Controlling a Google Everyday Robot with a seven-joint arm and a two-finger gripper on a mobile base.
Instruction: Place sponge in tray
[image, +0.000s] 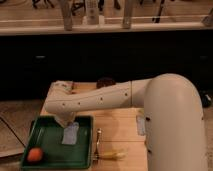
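Note:
The green tray (45, 145) lies at the lower left of the wooden table. The blue sponge (71, 134) is over it, near its right rim, and is held up by my gripper, above the tray floor. My gripper (66, 121) is at the end of the white arm, directly over the sponge's far end and mostly hidden under the arm. It still holds the sponge.
A small orange round object (35, 155) sits in the tray's near left corner. A banana (112, 155) lies right of the tray. A brown bowl (105, 82) stands at the table's back. A pale grey-blue patch (141, 125) lies beside the robot's body.

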